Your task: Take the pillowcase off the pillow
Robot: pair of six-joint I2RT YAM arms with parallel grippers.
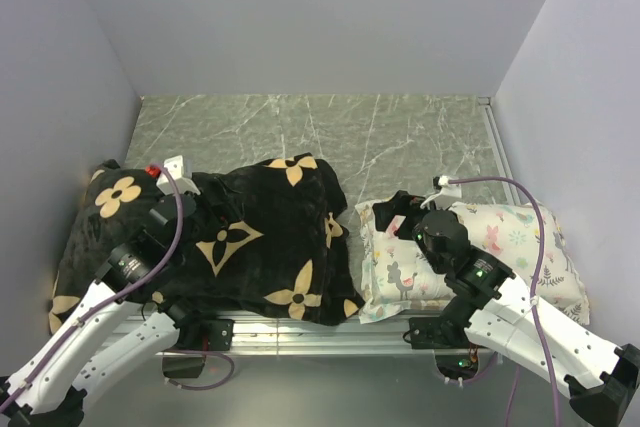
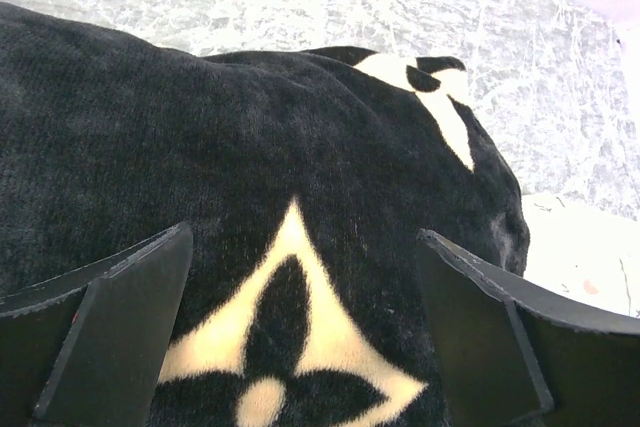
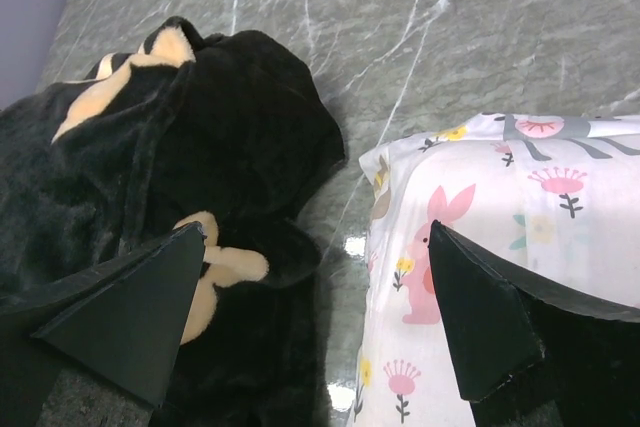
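The black plush pillowcase [image 1: 250, 242] with tan flower motifs lies bulging across the left and middle of the table. The plain white pillow is hidden; I cannot see it. My left gripper [image 1: 195, 209] is open, hovering just over the pillowcase's left part. In the left wrist view the pillowcase [image 2: 250, 147] fills the frame and a tan flower lies between the spread fingers of the gripper [image 2: 305, 232]. My right gripper [image 1: 398, 209] is open and empty above the gap between the pillowcase's right end [image 3: 230, 137] and the printed pillow; the right wrist view shows it [image 3: 318, 229] holding nothing.
A smaller white pillow [image 1: 500, 247] with pastel animal and plant print lies at the right, close beside the pillowcase; it also shows in the right wrist view [image 3: 520, 207]. Grey marble tabletop [image 1: 400, 137] stretches behind both. Walls close in on the left, back and right.
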